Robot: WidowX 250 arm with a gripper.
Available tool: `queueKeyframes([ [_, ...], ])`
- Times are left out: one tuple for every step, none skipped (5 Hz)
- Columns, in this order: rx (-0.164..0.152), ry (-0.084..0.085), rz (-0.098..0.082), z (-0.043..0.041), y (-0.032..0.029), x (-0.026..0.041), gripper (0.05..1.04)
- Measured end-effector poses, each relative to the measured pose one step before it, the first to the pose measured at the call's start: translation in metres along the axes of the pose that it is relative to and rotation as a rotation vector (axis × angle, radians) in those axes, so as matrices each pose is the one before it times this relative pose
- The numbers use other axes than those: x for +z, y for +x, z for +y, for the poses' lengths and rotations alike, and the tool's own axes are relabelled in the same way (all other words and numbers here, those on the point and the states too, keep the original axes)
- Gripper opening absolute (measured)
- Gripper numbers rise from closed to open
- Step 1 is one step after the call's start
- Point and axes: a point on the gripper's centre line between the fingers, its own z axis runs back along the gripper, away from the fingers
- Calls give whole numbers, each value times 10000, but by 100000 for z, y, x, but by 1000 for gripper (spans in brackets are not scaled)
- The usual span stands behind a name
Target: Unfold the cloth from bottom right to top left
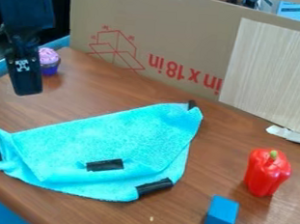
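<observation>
Up at the surface's (99, 95) far left, there's the pincer (28, 93), hanging point-down, and whether it's apart or together, I can't tell. The turquoise cloth (111, 140) sprawls across the left and middle, partly folded, black strips (105, 165) showing on it. Over right, a red pepper (267, 174) stands upright, a blue block (221, 216) nearer the near edge. A purple-topped cupcake (49, 58) sits by the far left corner, cardboard (165, 23) upright along the far edge!

Fairly bright, soft light covers the brown table (115, 89) — faint shadows lie left of the red pepper (264, 175) and blue block (221, 218), so it seems to come from the right — and small glints dot the pepper.
</observation>
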Motion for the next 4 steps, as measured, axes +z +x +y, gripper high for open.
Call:
queueKeyframes([
  [46,-116,81,-15,35,-673,1001],
  [-986,630,57,-734,2324,-3235,1001],
  [-275,321,202,-139,987,-1758,1001],
  [-103,293,289,-633,1094,-1870,1001],
])
